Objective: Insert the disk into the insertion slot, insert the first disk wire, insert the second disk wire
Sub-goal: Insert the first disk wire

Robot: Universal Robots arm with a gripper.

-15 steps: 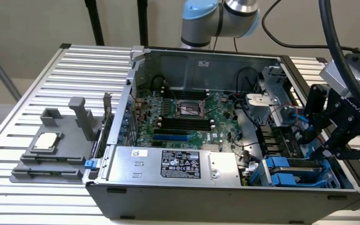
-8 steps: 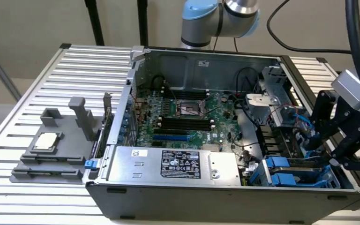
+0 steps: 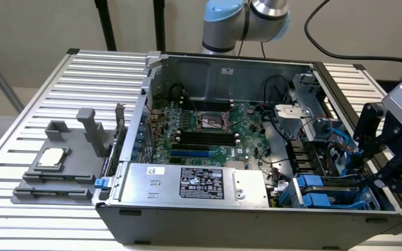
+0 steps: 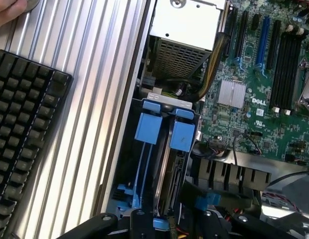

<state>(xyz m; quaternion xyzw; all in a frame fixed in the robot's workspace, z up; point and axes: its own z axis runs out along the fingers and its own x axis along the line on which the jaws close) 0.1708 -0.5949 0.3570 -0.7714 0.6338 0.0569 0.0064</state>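
The insertion slot [image 3: 334, 196], a grey cage with blue rails, sits in the case's near corner on the exterior view's right. Two blue carrier fronts [image 4: 164, 127] stand side by side in it. The grey edge of the disk [image 4: 168, 167] shows between the rails, set down inside the cage. My gripper [image 3: 377, 170] hangs just above the cage at the case's wall, its black fingers [image 4: 139, 224] part open with nothing between them. A black cable with a blue plug [image 4: 207, 201] lies beside the cage, close to my fingers. Blue wires [image 3: 341, 141] loop behind the cage.
The silver power-supply box [image 3: 194, 183] fills the case's front, the motherboard [image 3: 208, 125] behind it. A grey fixture with posts [image 3: 61, 162] stands on the slatted table [image 3: 40, 94] at the exterior view's left. A black keyboard [image 4: 25, 134] and a person's hand [image 4: 10, 10] lie beside the case.
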